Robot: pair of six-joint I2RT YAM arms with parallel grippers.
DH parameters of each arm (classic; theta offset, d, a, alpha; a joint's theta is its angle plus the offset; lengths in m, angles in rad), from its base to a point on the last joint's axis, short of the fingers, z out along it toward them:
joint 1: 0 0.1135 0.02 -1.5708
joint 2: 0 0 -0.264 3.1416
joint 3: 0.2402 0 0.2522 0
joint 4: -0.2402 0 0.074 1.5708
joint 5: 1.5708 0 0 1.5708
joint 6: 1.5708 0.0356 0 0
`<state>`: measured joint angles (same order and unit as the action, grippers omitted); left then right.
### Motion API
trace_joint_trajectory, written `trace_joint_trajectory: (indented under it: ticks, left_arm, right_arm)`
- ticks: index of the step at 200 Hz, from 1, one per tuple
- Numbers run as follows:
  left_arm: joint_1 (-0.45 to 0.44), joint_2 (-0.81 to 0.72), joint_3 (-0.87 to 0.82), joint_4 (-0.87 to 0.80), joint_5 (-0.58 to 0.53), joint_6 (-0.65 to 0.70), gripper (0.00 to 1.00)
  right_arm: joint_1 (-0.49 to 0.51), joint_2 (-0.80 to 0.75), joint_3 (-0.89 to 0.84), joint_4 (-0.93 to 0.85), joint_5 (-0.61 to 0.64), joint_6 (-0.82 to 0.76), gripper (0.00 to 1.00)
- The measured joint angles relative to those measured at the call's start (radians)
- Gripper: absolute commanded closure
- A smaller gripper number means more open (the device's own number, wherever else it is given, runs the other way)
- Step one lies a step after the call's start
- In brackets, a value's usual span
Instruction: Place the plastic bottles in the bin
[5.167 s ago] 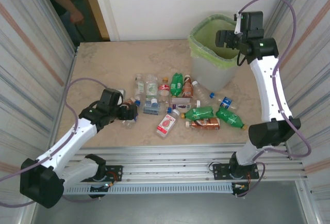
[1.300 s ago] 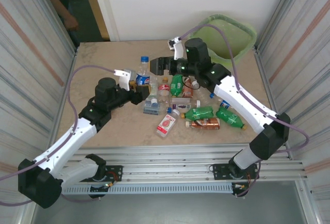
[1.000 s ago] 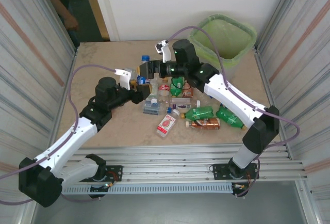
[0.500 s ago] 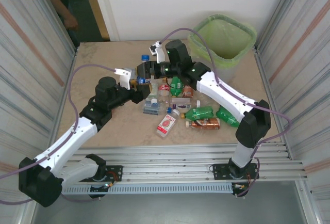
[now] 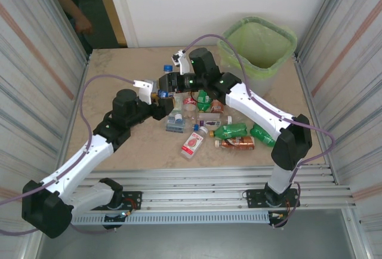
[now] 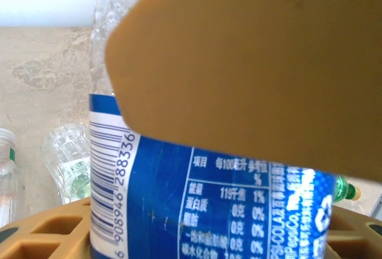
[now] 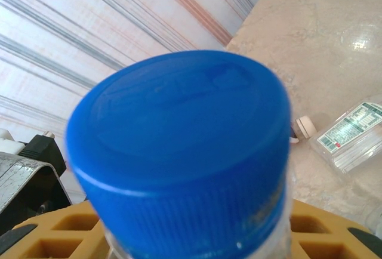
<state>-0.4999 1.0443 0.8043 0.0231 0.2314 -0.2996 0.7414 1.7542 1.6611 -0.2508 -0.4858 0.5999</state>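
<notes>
A clear bottle with a blue label [image 5: 165, 92] and a blue cap [image 5: 169, 67] stands upright in the air above the table's middle left. My left gripper [image 5: 159, 100] is shut on its labelled body [image 6: 209, 193], one tan finger [image 6: 250, 62] across the front. My right gripper [image 5: 171, 82] is shut on the same bottle just under the blue cap [image 7: 179, 151], its yellow fingers [image 7: 48, 235] either side of the neck. Several more plastic bottles lie on the table, among them a green one [image 5: 230, 130], a brown one [image 5: 236, 143] and a red-labelled one [image 5: 192, 143]. The green-lined bin [image 5: 230, 53] stands at the back right.
A person [image 5: 71, 2] stands in the doorway at the back left. Corrugated walls [image 5: 36, 92] close both sides. Clear bottles [image 6: 68, 163] lie below the held one. Bare tabletop [image 5: 119, 68] stretches along the back left. Metal rails [image 5: 197, 187] run along the near edge.
My right arm swung left from the bin to the bottle that my left gripper had raised off the table. Its jaws have closed round the bottle's top. The left arm has risen and turned.
</notes>
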Motion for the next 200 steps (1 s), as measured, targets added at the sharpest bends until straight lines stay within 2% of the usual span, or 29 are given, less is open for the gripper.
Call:
trace_joint_trajectory:
  ticks: [20, 60, 136, 200]
  left_arm:
    - [0.000, 0.000, 0.000, 0.000, 0.000, 0.001, 0.22]
    - [0.000, -0.008, 0.000, 0.004, -0.008, -0.003, 0.02]
    - [0.000, -0.117, -0.029, 0.005, -0.027, 0.008, 0.01]
    - [0.000, -0.195, -0.084, -0.014, -0.116, 0.016, 0.01]
  right_arm:
    - [0.000, 0.000, 0.000, -0.009, 0.020, -0.002, 0.87]
    - [-0.002, -0.001, 0.000, -0.042, 0.052, -0.006, 0.95]
    - [-0.050, -0.042, 0.039, -0.139, 0.153, -0.085, 0.97]
    - [-0.176, -0.153, 0.211, -0.232, 0.283, -0.240, 0.95]
